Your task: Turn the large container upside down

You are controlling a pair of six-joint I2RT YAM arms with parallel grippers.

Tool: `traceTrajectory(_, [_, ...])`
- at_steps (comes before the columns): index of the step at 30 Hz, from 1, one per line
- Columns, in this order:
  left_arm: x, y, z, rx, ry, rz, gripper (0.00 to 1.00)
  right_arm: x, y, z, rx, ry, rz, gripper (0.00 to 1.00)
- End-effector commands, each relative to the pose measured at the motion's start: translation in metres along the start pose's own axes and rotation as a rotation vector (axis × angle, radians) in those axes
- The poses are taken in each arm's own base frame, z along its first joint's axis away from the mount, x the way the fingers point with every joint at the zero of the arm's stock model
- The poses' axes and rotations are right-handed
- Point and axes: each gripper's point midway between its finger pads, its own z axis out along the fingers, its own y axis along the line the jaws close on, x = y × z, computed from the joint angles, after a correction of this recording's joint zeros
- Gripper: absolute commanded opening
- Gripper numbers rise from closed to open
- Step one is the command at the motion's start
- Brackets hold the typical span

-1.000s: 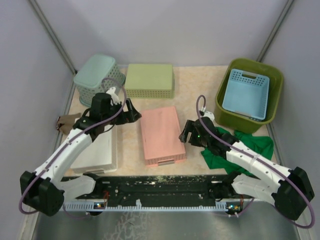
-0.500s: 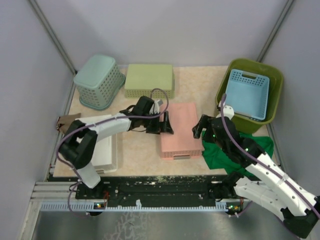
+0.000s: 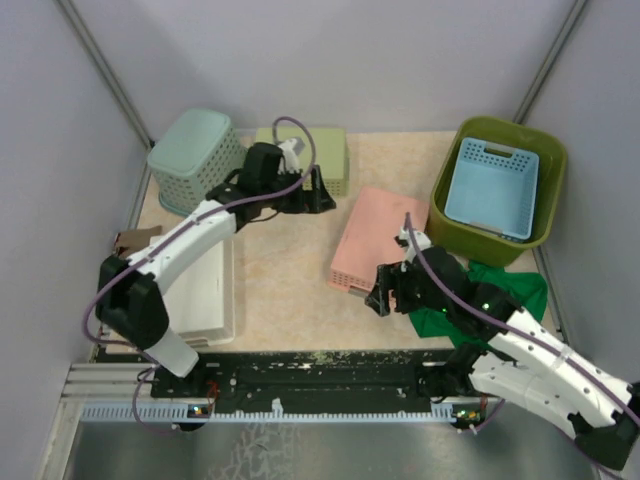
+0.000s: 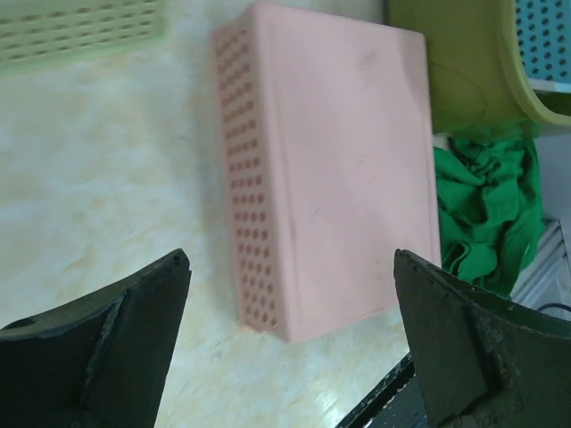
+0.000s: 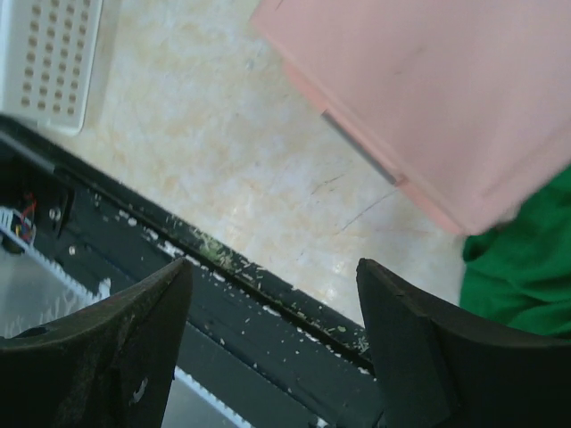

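Note:
The large container [image 3: 470, 240] is a dark olive-green tub at the far right, standing open side up with a light blue basket [image 3: 492, 188] inside. The left wrist view catches its wall [image 4: 455, 62] at the top right. My left gripper [image 3: 325, 190] [image 4: 291, 267] hangs open and empty in front of the yellow-green basket, well left of the tub. My right gripper [image 3: 383, 290] [image 5: 272, 267] is open and empty near the table's front edge, beside the near corner of the pink basket [image 3: 375, 235] [image 5: 428, 89].
The pink basket [image 4: 348, 160] lies upside down, angled against the tub. A green cloth [image 3: 480, 295] [image 5: 526, 276] lies in front of the tub. A mint basket [image 3: 197, 160] and a yellow-green basket [image 3: 300, 160] stand at the back left. A white basket [image 3: 205, 290] sits at the near left.
The left arm has drawn back from the pink basket toward the back. The pink basket now sits farther right, angled toward the tub. The right gripper has moved toward the front edge.

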Motion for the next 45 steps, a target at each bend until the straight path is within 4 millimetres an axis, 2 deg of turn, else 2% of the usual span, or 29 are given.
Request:
traceTrajectory(1, [-0.012,0.036,-0.063,-0.15,-0.099,-0.023,1.0,0.009,0.046,0.016,-0.189,0.062,-0.112,0.74])
traceTrajectory(3, [-0.01,0.047,-0.088,-0.195,-0.148,-0.032,1.0,0.017,0.044,0.029,-0.147,0.112,-0.116,0.74])
traceTrajectory(5, [-0.003,0.054,-0.114,-0.228,-0.187,-0.034,1.0,0.024,0.028,0.045,-0.043,0.156,-0.102,0.74])
traceTrajectory(7, [0.007,0.059,-0.128,-0.258,-0.194,-0.034,1.0,0.028,0.005,0.059,0.099,0.18,-0.106,0.75])
traceTrajectory(10, [0.02,0.064,-0.14,-0.28,-0.191,-0.05,1.0,0.015,-0.026,0.071,0.306,0.157,-0.138,0.82])
traceTrajectory(15, [0.033,0.064,-0.14,-0.264,-0.174,-0.078,1.0,-0.04,-0.05,0.095,0.407,0.06,-0.113,0.84])
traceTrajectory(16, [0.035,0.064,-0.138,-0.26,-0.172,-0.08,1.0,-0.053,-0.062,0.1,0.435,0.04,-0.083,0.84])
traceTrajectory(23, [0.035,0.061,-0.135,-0.241,-0.157,-0.067,1.0,-0.155,-0.107,0.118,0.553,-0.211,0.031,0.83])
traceTrajectory(25, [0.035,0.063,-0.138,-0.25,-0.162,-0.059,1.0,-0.173,-0.105,0.12,0.536,-0.231,0.024,0.83])
traceTrajectory(27, [0.035,0.065,-0.143,-0.265,-0.171,-0.052,1.0,-0.18,-0.089,0.125,0.455,-0.218,-0.001,0.8])
traceTrajectory(31, [0.033,0.066,-0.149,-0.276,-0.196,-0.04,1.0,-0.165,-0.052,0.125,0.275,-0.186,-0.039,0.78])
traceTrajectory(37, [0.032,0.065,-0.148,-0.274,-0.199,-0.035,1.0,-0.086,0.006,0.112,0.06,-0.12,-0.05,0.78])
traceTrajectory(41, [0.033,0.064,-0.145,-0.262,-0.192,-0.033,1.0,-0.035,0.013,0.117,0.031,-0.023,0.05,0.77])
traceTrajectory(43, [0.033,0.063,-0.143,-0.253,-0.188,-0.035,1.0,-0.024,0.008,0.123,0.043,-0.001,0.081,0.77])
traceTrajectory(45, [0.034,0.062,-0.142,-0.245,-0.185,-0.039,1.0,-0.029,-0.009,0.13,0.136,-0.016,0.068,0.79])
